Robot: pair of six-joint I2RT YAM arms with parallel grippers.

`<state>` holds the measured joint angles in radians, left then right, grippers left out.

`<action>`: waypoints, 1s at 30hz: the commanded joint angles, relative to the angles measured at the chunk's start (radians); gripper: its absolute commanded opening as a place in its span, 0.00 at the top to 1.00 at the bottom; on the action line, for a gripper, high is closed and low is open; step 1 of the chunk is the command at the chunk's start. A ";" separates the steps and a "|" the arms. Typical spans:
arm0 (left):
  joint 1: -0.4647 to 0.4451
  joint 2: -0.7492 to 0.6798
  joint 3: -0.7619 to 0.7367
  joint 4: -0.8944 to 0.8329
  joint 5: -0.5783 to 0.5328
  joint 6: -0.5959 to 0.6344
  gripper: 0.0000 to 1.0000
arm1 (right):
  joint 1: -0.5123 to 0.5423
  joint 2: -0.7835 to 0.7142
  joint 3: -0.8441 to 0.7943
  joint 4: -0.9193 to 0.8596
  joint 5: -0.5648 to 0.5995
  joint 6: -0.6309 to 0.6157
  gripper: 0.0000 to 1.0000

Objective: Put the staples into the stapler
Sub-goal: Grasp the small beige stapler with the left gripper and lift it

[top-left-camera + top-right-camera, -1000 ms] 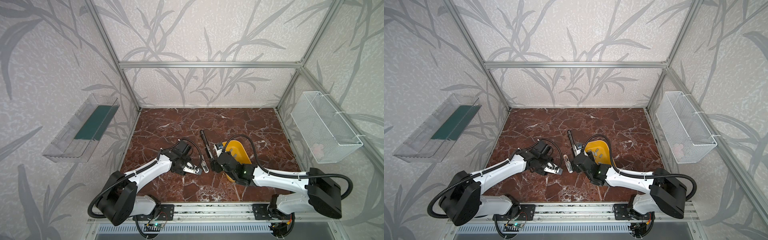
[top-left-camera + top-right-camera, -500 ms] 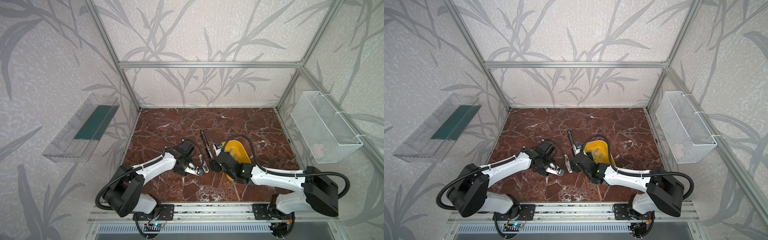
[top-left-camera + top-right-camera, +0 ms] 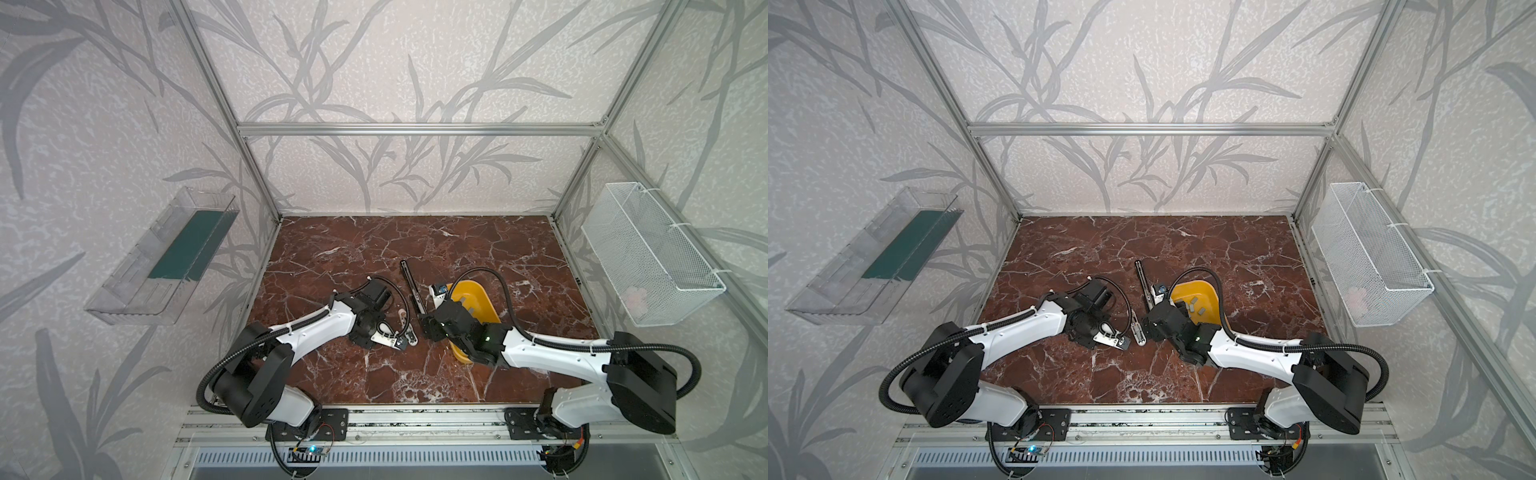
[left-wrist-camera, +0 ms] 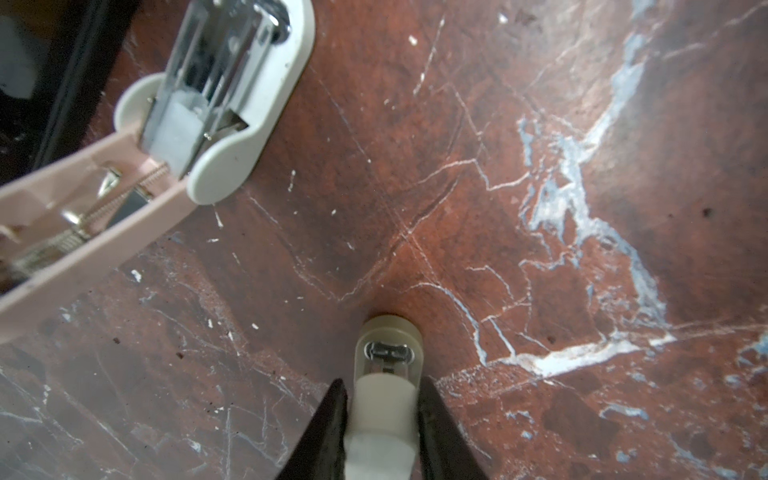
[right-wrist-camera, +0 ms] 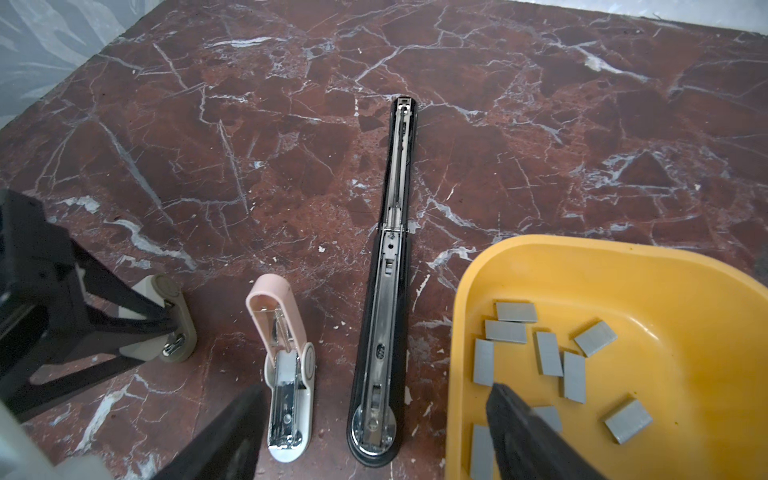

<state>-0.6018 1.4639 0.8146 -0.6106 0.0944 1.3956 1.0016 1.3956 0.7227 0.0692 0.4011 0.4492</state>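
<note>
Three staplers lie close together on the red marble table. My left gripper [image 4: 384, 386] is shut on a small beige stapler [image 4: 388, 349], one finger on each side; the right wrist view shows that beige stapler [image 5: 174, 332] too. Beside it, a pink and white stapler [image 5: 286, 374] lies hinged open, and a long black stapler [image 5: 390, 257] lies open flat. Several grey staples [image 5: 548, 353] rest in a yellow tray [image 5: 582, 270]. My right gripper [image 5: 376, 390] hangs open above the near ends of the pink and black staplers, one finger over the tray. In both top views the grippers [image 3: 399, 338] [image 3: 1152, 328] nearly meet mid-table.
A white wire basket [image 3: 648, 257] hangs on the right wall and a clear shelf [image 3: 166, 257] with a green liner on the left wall. The yellow tray [image 3: 1208, 291] sits right of the black stapler [image 3: 1143, 286]. Bare marble stretches behind the staplers.
My left gripper has shifted slightly right and narrowed its jaws around the beige stapler. The right arm has hardly moved and stays open.
</note>
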 commanded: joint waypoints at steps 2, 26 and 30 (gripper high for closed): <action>-0.008 0.004 0.022 -0.045 -0.003 0.019 0.71 | -0.001 0.014 0.029 -0.017 -0.002 0.011 0.16; -0.010 0.028 0.037 -0.023 -0.044 -0.002 0.86 | -0.008 0.016 0.031 -0.022 -0.008 0.017 0.16; -0.009 -0.007 0.069 -0.003 -0.032 -0.059 1.00 | -0.008 0.008 0.025 -0.017 -0.008 0.022 0.16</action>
<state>-0.6075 1.4906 0.8398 -0.6167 0.0509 1.3674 0.9970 1.4101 0.7235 0.0582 0.3866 0.4606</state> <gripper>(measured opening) 0.206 0.837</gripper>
